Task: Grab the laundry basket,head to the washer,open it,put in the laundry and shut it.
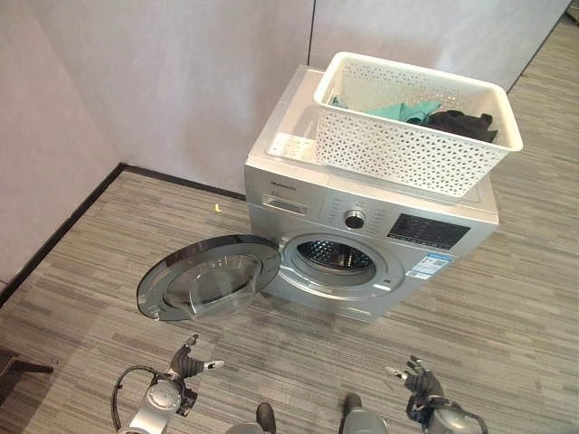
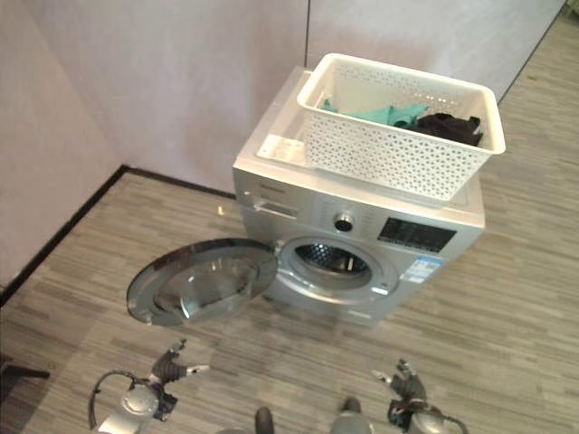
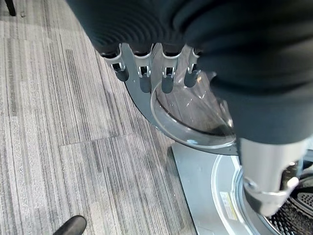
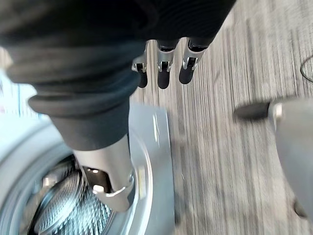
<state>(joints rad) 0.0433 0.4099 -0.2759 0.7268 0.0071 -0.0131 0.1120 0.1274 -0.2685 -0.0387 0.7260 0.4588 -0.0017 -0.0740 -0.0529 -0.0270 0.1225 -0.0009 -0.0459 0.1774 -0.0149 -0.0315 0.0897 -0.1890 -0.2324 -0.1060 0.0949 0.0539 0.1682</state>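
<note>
The white laundry basket is sitting on top of the silver washer, holding teal and black laundry. The washer's door is hanging open. Left hand and right hand are hovering low, fingers relaxed, grasping nothing.

No lettering comes through legibly: the washing machine carries a small brand mark, a blue sticker and a white label, all too small.
</note>
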